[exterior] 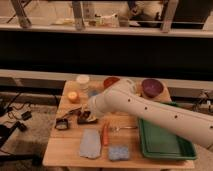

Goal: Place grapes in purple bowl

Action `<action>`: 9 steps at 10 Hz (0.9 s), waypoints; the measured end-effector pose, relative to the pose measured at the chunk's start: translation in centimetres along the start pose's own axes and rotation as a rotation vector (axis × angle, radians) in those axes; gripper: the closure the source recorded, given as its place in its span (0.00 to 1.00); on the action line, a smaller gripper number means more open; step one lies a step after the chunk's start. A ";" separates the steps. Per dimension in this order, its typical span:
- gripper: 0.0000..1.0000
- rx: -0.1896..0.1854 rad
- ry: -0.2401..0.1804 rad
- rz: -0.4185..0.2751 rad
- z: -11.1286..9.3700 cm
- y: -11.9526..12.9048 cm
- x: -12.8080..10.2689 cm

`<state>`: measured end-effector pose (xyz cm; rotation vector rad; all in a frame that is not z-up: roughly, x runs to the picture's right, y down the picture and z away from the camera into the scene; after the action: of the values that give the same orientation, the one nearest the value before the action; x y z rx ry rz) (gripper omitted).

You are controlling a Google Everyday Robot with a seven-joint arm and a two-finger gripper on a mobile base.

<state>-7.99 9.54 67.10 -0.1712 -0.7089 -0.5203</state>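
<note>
The purple bowl (151, 88) stands at the back right of the wooden table (70, 150), with nothing visible in it. A small dark lump (62, 123) near the table's left edge looks like a small container. My white arm reaches in from the right. Its dark gripper (86, 118) hangs well up over the left middle of the table, just right of that lump. The gripper is shut, and the grapes seem to be held in it. A wide stretch of table and the arm's own bulk lie between the gripper and the purple bowl.
An orange-red bowl (111, 81), a white cup (82, 80) and an orange fruit (73, 96) sit at the back left. A slim orange-red carrot-like item (105, 134), grey-blue cloth (90, 143) and blue sponge (119, 152) lie in front. A green tray (162, 142) fills the right side.
</note>
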 end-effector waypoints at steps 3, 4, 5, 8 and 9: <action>0.94 0.075 0.095 0.031 -4.4 -0.2 3.5; 0.94 0.105 0.128 0.038 -5.9 -0.4 5.2; 0.94 0.123 0.146 0.047 -6.7 -0.6 6.4; 0.94 0.157 0.181 0.080 -8.0 -0.9 11.1; 0.94 0.159 0.183 0.083 -8.2 -0.9 11.4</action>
<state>3.54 1.58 68.50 -0.0035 -0.5590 -0.3924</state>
